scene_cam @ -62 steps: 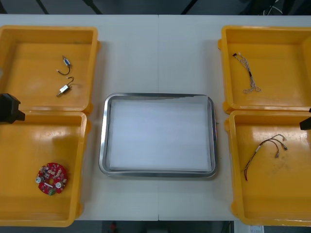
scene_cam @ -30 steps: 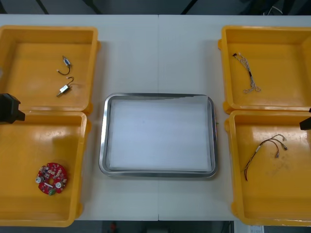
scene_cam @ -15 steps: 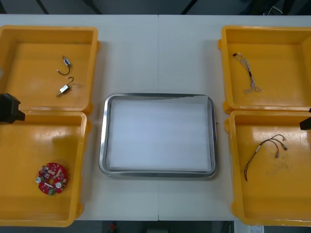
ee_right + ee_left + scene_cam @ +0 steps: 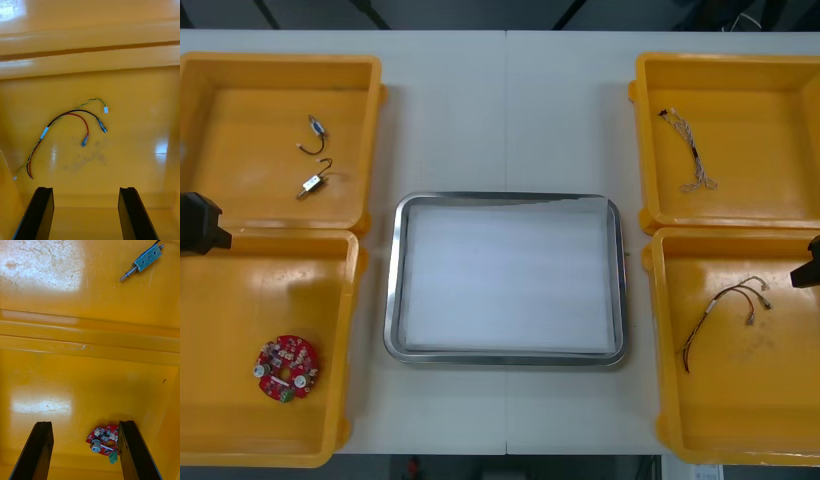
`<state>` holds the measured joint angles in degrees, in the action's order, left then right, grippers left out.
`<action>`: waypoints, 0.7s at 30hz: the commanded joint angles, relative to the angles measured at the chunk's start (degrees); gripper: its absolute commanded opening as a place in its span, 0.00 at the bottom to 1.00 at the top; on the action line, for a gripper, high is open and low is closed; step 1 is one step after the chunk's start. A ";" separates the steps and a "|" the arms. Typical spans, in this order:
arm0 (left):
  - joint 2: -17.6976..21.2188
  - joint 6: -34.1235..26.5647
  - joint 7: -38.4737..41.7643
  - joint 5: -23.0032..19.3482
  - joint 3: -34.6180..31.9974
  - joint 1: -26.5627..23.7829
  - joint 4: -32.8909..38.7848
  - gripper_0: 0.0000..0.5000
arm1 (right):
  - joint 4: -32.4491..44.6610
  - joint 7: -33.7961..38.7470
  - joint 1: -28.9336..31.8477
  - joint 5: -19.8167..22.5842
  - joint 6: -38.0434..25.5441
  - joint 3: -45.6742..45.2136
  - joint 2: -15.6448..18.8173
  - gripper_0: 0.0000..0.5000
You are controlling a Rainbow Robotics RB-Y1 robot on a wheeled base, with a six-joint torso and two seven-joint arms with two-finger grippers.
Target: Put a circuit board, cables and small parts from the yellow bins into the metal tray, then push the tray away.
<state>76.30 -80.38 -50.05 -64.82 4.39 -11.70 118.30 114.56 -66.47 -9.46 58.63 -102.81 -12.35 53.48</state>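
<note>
Here, the right gripper [image 4: 86, 215] hangs over the near right yellow bin [image 4: 760, 400], its 2 black fingers [image 4: 39, 212] set wide apart and gripping nothing. On the bin floor beyond the fingertips lies the red and yellow cable [image 4: 67, 122], a loose bundle of red, black and yellow-green strands with small connectors at the ends, well apart from both fingers. The left gripper [image 4: 87, 453] hovers over the near left yellow bin [image 4: 240, 300], its fingers likewise spread with nothing clamped. The round red circuit board [image 4: 103, 438] lies flat on that bin's floor, well clear of both fingers. Past the wall between the 2 left bins, a small metal part [image 4: 142, 261] rests in the far left yellow bin [image 4: 240, 100], and the front view shows 2 such parts there, near each other. The far right yellow bin [image 4: 760, 100] holds a twisted cable [image 4: 690, 155]. Between the 2 pairs of bins, the metal tray [image 4: 392, 290] sits on the light table [image 4: 505, 110], white inside.
</note>
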 commanded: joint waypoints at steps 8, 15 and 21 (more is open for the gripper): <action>2.71 0.49 -3.47 -0.40 -1.49 0.45 0.44 1.00 | 3.03 21.29 0.68 -2.11 -1.34 0.57 -4.70 1.00; 2.71 0.49 -3.47 -0.40 -1.49 0.45 0.44 1.00 | 4.35 31.75 0.68 -4.22 -1.78 0.57 -9.19 1.00; 2.80 0.40 -3.56 -0.66 0.71 2.65 0.35 1.00 | 4.44 34.30 0.59 -5.01 -1.96 0.66 -10.33 1.00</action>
<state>76.30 -80.38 -50.05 -64.98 4.81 -10.32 118.30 117.17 -33.66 -9.41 54.07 -104.35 -12.24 43.71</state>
